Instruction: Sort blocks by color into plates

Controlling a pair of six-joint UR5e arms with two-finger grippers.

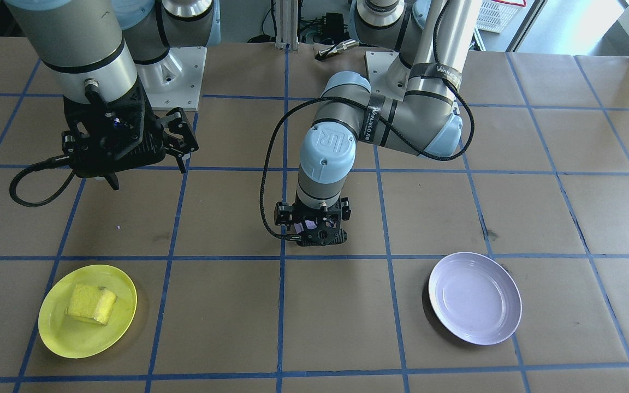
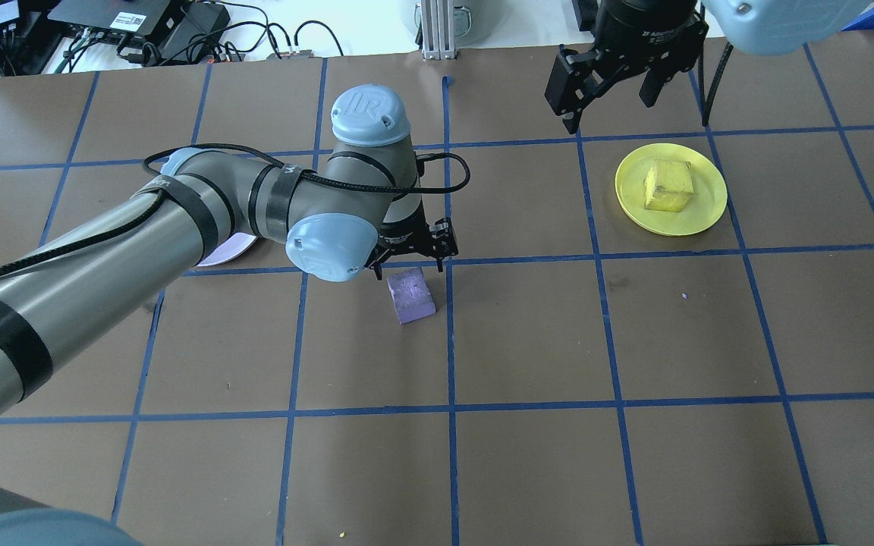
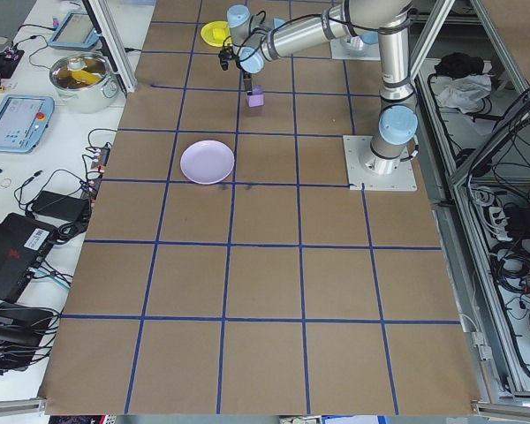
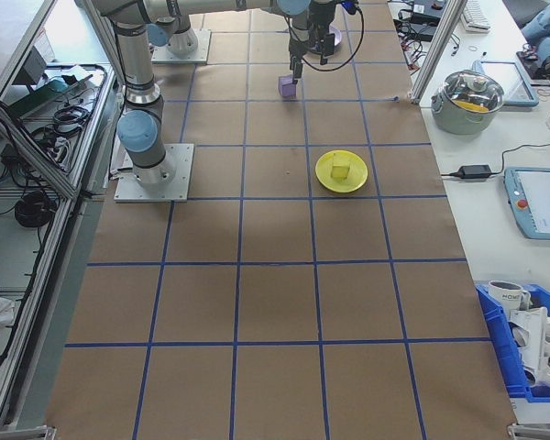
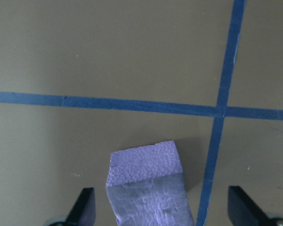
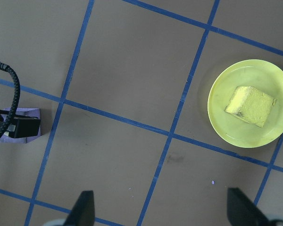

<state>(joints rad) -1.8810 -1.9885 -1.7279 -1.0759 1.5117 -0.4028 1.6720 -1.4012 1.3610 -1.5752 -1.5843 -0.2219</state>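
Here, pale purple rough foam cube (image 5: 148,181) sits low centre of the wrist frame, between spread, empty left gripper (image 5: 162,214) fingertips.

This is a robotics lab. Two arms stand on metal base plates (image 3: 381,162) bolted to a big table (image 3: 265,291) covered with brown paper and a grid of blue tape (image 3: 231,243). Aluminium frame posts (image 4: 440,37) stand around it. Beside the table lie teach pendants (image 4: 539,202), cables (image 3: 62,231), a laptop (image 3: 9,256) and a blue parts bin (image 4: 522,344).
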